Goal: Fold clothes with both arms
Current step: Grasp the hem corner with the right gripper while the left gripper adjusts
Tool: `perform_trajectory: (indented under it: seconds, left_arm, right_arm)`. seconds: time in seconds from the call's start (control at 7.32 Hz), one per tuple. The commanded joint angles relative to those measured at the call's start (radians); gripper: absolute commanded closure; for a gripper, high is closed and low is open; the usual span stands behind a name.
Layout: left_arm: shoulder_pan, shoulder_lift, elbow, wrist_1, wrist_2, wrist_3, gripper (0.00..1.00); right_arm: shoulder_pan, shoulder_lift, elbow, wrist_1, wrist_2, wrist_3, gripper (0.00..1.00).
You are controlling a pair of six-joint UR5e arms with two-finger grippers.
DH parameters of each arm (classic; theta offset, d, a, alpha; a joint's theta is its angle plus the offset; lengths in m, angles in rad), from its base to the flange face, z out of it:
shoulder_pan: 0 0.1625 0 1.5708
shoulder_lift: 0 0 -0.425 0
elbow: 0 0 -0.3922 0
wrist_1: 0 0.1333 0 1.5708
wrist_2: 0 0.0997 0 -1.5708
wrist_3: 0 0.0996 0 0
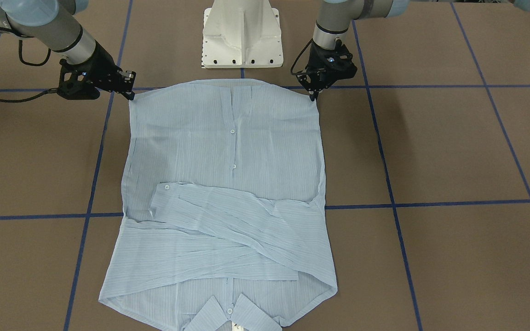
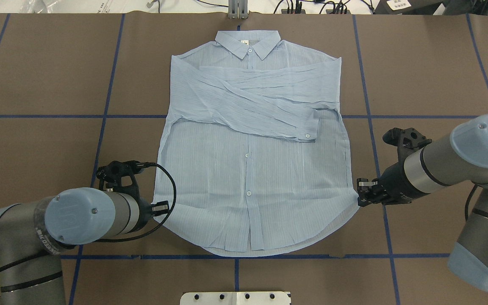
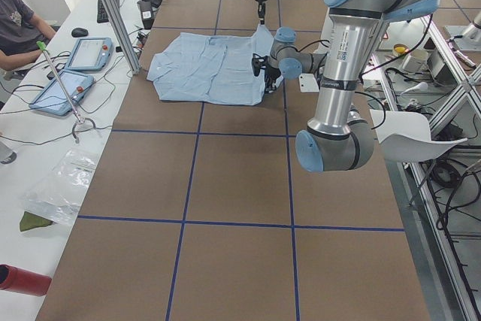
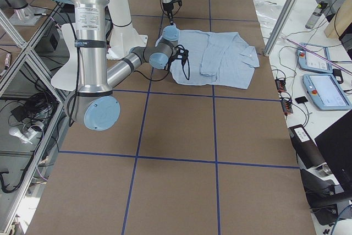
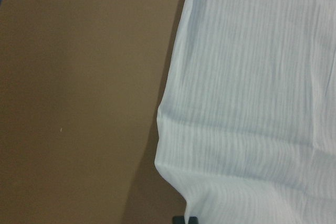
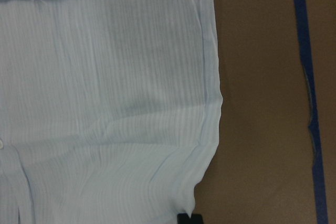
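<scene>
The pale blue striped shirt (image 2: 248, 169) lies spread out face up, its hem lifted off the table, collar (image 2: 247, 42) at the far edge, both sleeves folded across the chest. My left gripper (image 2: 159, 208) is at the near left hem corner, shown in the front view (image 1: 313, 95) with its fingertips together on the cloth. My right gripper (image 2: 359, 199) is at the near right hem corner, also seen in the front view (image 1: 130, 94). In both wrist views the shirt edge (image 5: 173, 171) (image 6: 202, 182) creases down into the closed fingertips at the frame's bottom. Both corners look pinched.
The white pedestal base (image 1: 243, 37) stands just behind the hem. Blue tape lines (image 2: 371, 127) grid the brown table. An operators' desk with tablets (image 3: 75, 73) and a seated person (image 3: 15, 20) lies past the collar side.
</scene>
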Motion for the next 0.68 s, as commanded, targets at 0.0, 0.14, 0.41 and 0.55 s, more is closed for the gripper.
perform_trajectory:
  seconds: [0.0, 0.14, 0.41, 0.55]
  left_arm:
    - [-0.012, 0.001, 0.012, -0.002, -0.002, 0.017, 1.0]
    - [-0.012, 0.001, 0.017, -0.004, -0.002, 0.018, 1.0]
    - [-0.022, -0.001, 0.017, -0.004, -0.019, 0.024, 1.0]
    - [-0.036, -0.001, 0.014, -0.004, -0.054, 0.041, 1.0]
  right_arm:
    - [0.03, 0.0, -0.01, 0.0, 0.022, -0.005, 1.0]
    - [0.04, 0.0, -0.014, 0.0, 0.029, -0.013, 1.0]
    - [0.059, 0.0, -0.02, 0.0, 0.04, -0.026, 1.0]
    - [0.067, 0.0, -0.02, 0.0, 0.045, -0.026, 1.0]
